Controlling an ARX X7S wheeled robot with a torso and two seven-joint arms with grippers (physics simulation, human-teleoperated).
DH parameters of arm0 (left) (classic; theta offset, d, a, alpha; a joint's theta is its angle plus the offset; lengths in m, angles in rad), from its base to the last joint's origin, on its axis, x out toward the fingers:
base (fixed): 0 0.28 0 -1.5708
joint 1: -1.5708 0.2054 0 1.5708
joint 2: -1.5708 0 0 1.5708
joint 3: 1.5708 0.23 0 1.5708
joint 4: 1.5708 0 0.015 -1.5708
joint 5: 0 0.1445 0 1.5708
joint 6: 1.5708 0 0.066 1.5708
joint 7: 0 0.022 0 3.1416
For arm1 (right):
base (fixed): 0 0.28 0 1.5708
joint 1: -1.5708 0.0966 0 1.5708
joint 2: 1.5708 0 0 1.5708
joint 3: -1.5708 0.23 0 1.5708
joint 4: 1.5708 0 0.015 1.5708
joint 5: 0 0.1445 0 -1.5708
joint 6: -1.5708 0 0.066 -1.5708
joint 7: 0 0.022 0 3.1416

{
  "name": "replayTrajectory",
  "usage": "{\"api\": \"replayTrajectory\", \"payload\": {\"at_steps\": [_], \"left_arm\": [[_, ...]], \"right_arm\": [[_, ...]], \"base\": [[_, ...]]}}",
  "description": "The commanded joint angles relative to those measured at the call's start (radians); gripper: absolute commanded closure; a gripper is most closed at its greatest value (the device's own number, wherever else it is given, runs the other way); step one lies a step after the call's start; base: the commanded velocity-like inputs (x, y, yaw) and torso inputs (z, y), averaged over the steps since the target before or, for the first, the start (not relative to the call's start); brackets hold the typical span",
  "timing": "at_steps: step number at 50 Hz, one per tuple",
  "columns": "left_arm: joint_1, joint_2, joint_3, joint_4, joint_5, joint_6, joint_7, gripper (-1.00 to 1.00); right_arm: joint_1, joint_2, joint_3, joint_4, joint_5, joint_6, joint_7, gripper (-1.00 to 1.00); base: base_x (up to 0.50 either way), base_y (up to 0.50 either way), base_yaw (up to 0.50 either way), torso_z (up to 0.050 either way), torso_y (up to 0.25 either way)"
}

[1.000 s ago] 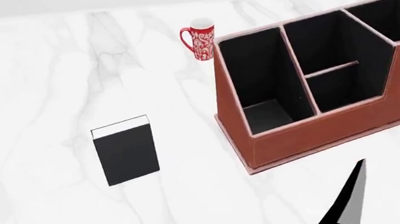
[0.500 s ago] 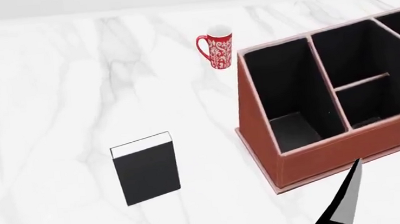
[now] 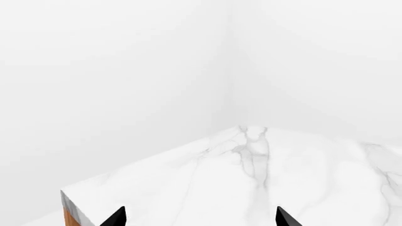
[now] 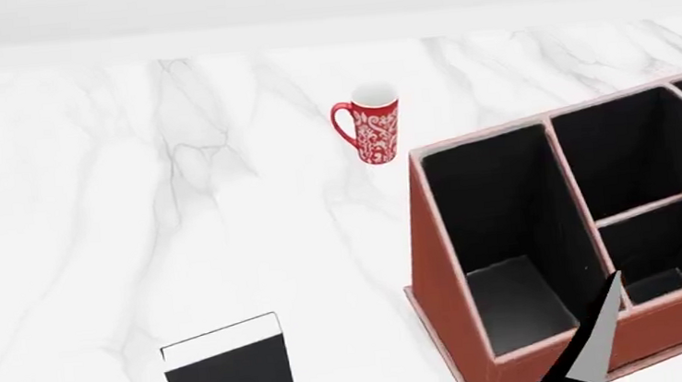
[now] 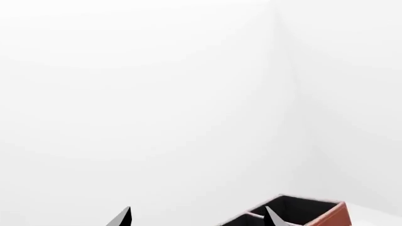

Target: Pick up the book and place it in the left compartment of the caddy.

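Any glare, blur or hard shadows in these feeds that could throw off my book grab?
Head view: sharp, flat light, no glare; the book is cut off by the bottom edge, and the caddy lining is uniformly dark. Left wrist view: washed-out white walls, only faint veining on the table. Right wrist view: nearly all blank white, no blur.

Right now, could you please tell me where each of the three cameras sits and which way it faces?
Head view: from the robot's head, looking forward and down at the marble table, the book, the red mug and the caddy; only a dark sliver of the right tool shows.
Left wrist view: on the left arm, facing over the table's corner toward white walls; the left tool shows two spread fingertips.
Right wrist view: on the right arm, facing the walls; two spread fingertips show.
Shared: head and right wrist views both show the caddy.
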Motion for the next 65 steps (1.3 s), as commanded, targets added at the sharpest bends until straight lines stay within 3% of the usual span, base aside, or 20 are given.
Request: {"api": "replayTrajectory", "payload": {"at_steps": [1, 31, 47, 55, 63, 65], "left_arm": [[0.001, -0.005, 0.006, 0.002, 0.000, 0.001, -0.007, -1.00], [-0.002, -0.019, 0.017, -0.002, -0.007, 0.006, -0.018, -1.00], [0.001, -0.023, 0.022, -0.005, -0.008, 0.014, -0.026, -1.00], [-0.002, -0.026, 0.026, -0.015, -0.012, 0.018, -0.027, -1.00], [-0.003, -0.029, 0.028, -0.021, -0.018, 0.023, -0.027, -1.00], [-0.004, -0.029, 0.029, -0.025, -0.019, 0.024, -0.027, -1.00]], "right_arm": [[-0.001, 0.008, -0.010, 0.001, -0.007, -0.002, 0.003, -1.00], [0.004, 0.023, -0.031, 0.000, -0.012, 0.010, 0.019, -1.00], [0.013, 0.040, -0.065, 0.000, -0.053, 0.050, 0.028, -1.00], [0.035, 0.069, -0.027, -0.059, 0.008, 0.150, 0.048, -1.00], [0.175, 0.207, -0.056, -0.189, 0.136, 0.495, 0.041, -1.00], [0.228, 0.222, -0.003, -0.215, 0.262, 0.609, 0.069, -1.00]], "base": [[0.50, -0.04, 0.00, 0.000, 0.000], [0.49, -0.03, 0.00, 0.000, 0.001], [0.01, 0.00, 0.00, 0.000, 0.001], [0.00, 0.00, 0.00, 0.000, 0.000], [0.00, 0.00, 0.00, 0.000, 0.000], [0.00, 0.00, 0.00, 0.000, 0.000]]}}
